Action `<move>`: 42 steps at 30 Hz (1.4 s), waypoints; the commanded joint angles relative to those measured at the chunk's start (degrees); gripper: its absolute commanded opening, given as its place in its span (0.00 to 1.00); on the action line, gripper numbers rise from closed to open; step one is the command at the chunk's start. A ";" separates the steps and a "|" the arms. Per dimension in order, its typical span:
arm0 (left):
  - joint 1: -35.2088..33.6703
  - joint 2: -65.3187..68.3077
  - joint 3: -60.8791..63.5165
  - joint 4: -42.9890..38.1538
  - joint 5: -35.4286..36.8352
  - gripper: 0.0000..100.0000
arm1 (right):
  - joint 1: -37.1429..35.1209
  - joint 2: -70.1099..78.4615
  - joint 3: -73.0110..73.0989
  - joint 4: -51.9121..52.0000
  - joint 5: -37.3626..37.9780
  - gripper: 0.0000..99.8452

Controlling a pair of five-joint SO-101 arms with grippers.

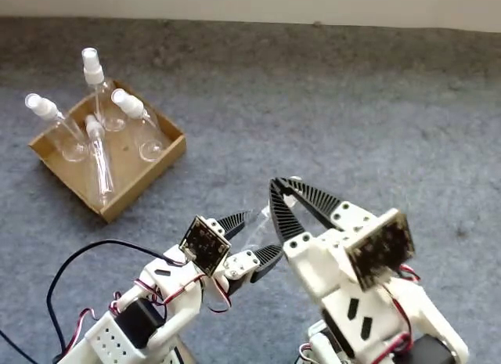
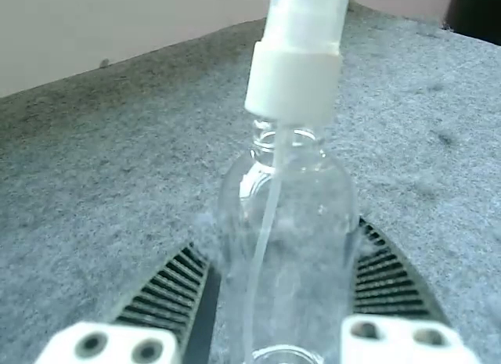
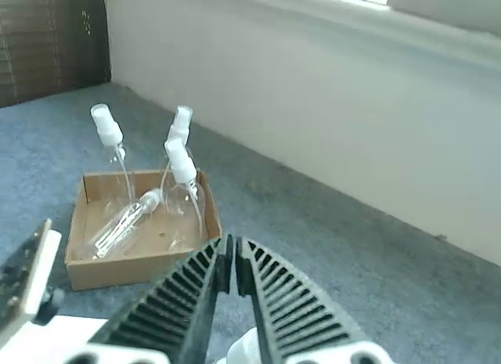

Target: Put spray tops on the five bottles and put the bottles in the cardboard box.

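A clear bottle [image 1: 257, 227] [image 2: 290, 223] with a white spray top [image 2: 296, 74] on its neck is held in my left gripper [image 1: 252, 239] [image 2: 278, 250], which is shut on its body well above the carpet. My right gripper [image 1: 283, 182] [image 3: 232, 245] hangs close over the bottle's top end with its black fingers together and nothing between the tips. That white spray top [image 3: 250, 344] lies below the right gripper's fingers. The cardboard box [image 1: 141, 180] [image 3: 133, 264] stands at the far left and holds several capped bottles [image 1: 98, 90]; one bottle [image 1: 99, 156] lies flat in it.
Grey carpet [image 1: 352, 106] covers the floor, with open room between the box and the arms and to the right. A pale wall [image 3: 352, 106] runs along the far edge. A black cable [image 1: 78, 258] loops beside the left arm's base.
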 commanded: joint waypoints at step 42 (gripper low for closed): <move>-17.89 0.31 -9.54 -22.24 0.00 0.06 | 16.84 0.04 39.60 -21.76 -2.37 0.00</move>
